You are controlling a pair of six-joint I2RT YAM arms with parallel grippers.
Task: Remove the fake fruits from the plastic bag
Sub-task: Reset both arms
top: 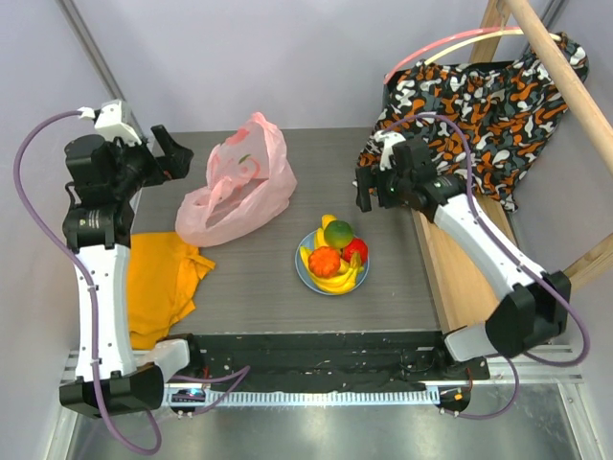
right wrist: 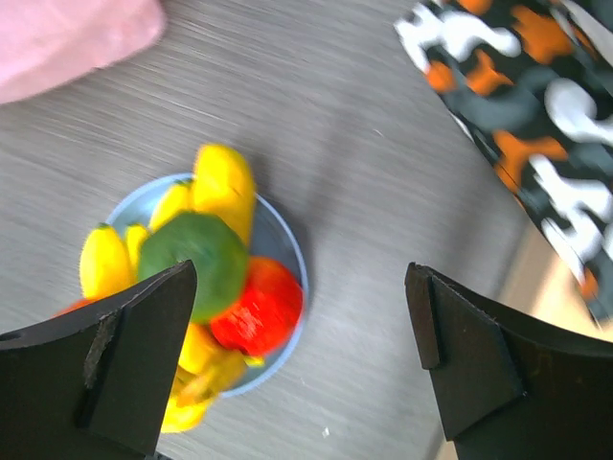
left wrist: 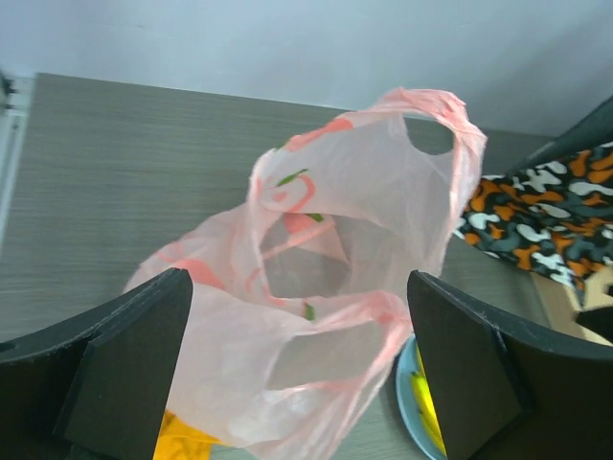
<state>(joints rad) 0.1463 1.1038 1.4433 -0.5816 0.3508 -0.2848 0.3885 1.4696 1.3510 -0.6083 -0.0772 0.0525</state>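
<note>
Top view. Shows pink plastic bag [top: 239,187] slumped on the table [top: 259,287], left of centre, long axis running from the handle loops at the far end toward the near left. Puts left claw [top: 177,153] just beside the bag's left flank, spread, gripping nothing; clearly the nearer arm for the bag. Shows banana bunch [top: 337,280], orange ridged fruit [top: 324,260], green-orange round fruit [top: 337,233] and red fruit [top: 355,251] piled on the light-blue plate [top: 305,273], apart from the bag. Places right claw [top: 364,192] beyond and right of the plate, spread, empty. Notes orange cloth [top: 163,283] near left, patterned fabric [top: 479,105] far right.

Left wrist view. Looks onto the bag between wide-apart fingers; makes out no fruit shape inside, only printed marks.

Right wrist view. Frames plate and fruits toward the left finger, bag corner top left.

Reads as nothing left to pull out; probably finished.
</note>
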